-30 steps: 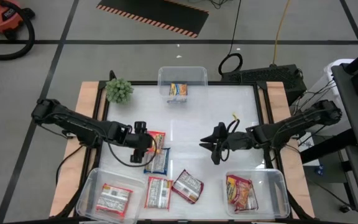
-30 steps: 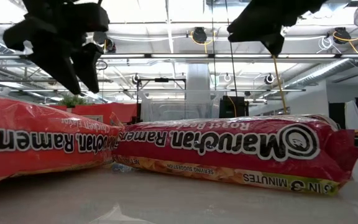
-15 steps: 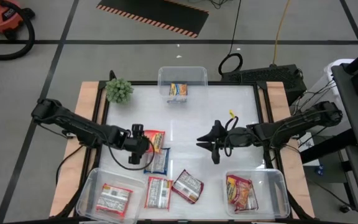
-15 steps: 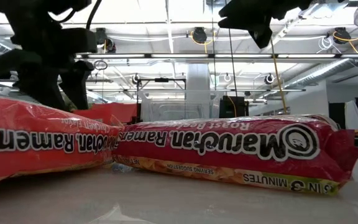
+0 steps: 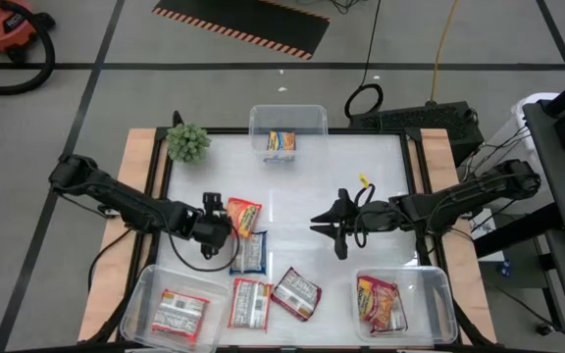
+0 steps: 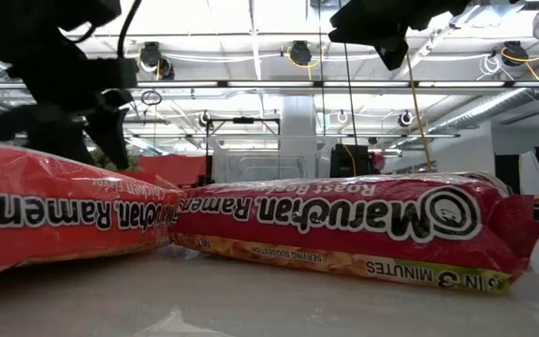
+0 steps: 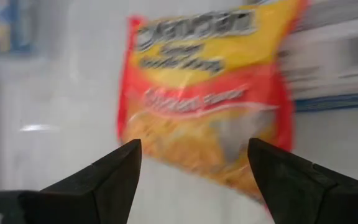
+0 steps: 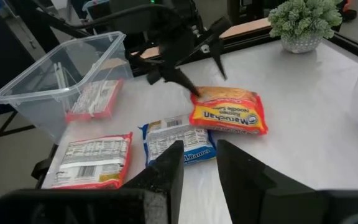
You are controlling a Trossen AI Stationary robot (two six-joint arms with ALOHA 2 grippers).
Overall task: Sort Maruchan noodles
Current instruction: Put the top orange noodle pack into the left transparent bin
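Since a second ago my left gripper (image 5: 216, 218) has pulled back off the orange-yellow packet (image 5: 244, 215), which now lies fully uncovered. Its jaws stand wide open and empty, the packet framed between its fingers (image 7: 107, 177) though blurred. Nearest me, the low view is blocked by two red packets (image 6: 344, 225), hiding the table behind. I see the blue-and-white packet (image 8: 178, 140) beside the orange one only from above and from both wrists. My right gripper (image 5: 333, 232) hovers mid-table, jaws nearly closed, holding nothing. Farther off, the far tub (image 5: 287, 118) holds one packet.
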